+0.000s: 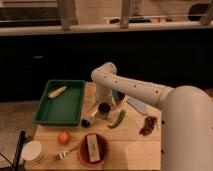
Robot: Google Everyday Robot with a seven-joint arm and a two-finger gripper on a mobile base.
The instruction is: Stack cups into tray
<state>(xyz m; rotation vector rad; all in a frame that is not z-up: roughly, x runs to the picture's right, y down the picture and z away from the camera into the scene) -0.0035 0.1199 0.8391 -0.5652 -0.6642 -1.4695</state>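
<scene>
Camera view: pincer [103, 101] spread wide — down at the dark cup [103, 111], just right of the green tray [62, 107].

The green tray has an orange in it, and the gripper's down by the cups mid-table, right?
The camera view shows one slip: the green tray holds a pale yellow item, not an orange; the orange lies on the table just outside the tray. The gripper is down by the cups mid-table, as you said.
</scene>
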